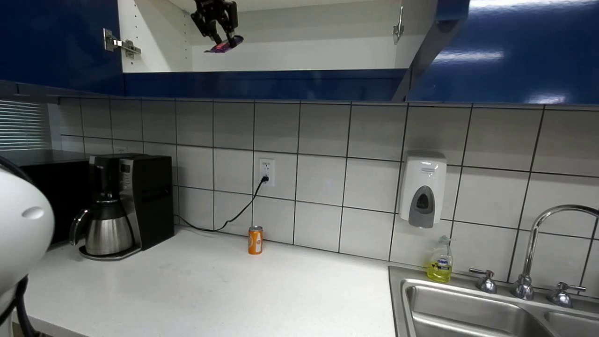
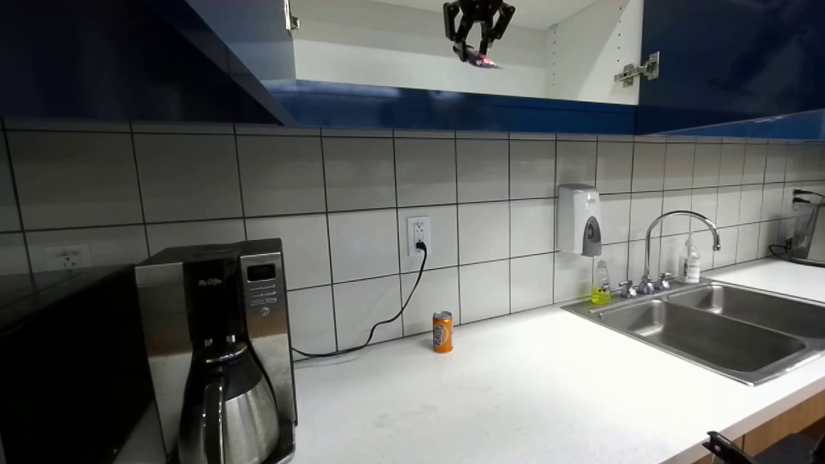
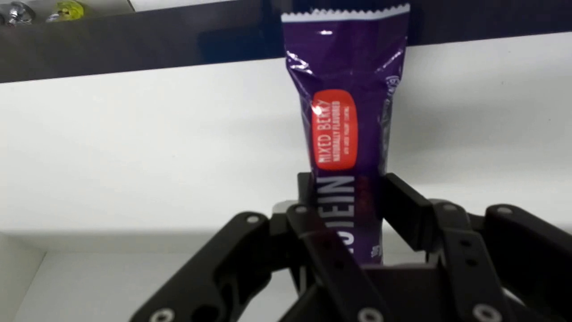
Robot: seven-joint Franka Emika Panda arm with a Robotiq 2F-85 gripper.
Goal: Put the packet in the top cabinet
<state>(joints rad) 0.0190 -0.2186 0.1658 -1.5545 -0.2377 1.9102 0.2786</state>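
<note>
One packet [image 3: 353, 129] is to be put away, and the gripper [image 3: 346, 192] has it pinched between two fingers [image 3: 404, 212], one against each long edge, around its middle. Held so, the toothed end juts out free of the fingers, which should help in laying it down. In both exterior views it tilts, near end lower, above the front rim of the cabinet [image 1: 266, 85]. The wrist view shows the cabinet floor [image 3: 134, 147] to both left and right of it, so it seems to be over that floor, towards the near edge; how far above cannot be told. Two doors [image 1: 56, 42] seem swung aside, likely to let the gripper in; two hinges [image 1: 122, 44] show, one on each side.

On the counter [image 1: 281, 295], one can [image 1: 255, 241] stands upright near the far wall [image 1: 318, 178]. One coffee maker [image 1: 149, 201] is at left; a single cord [image 1: 236, 217] leads from behind it to an outlet [image 1: 266, 167], probably why it sits there. At right the sink [image 1: 398, 299] has two basins [image 2: 709, 335], one tap [image 1: 529, 252] and two handles [image 1: 486, 282]. Dish soap [image 2: 601, 283] and a pump bottle [image 2: 691, 261], two bottles in all, stand at its far side, and one dispenser [image 1: 423, 182] hangs on the wall, all handy for washing, I judge.
</note>
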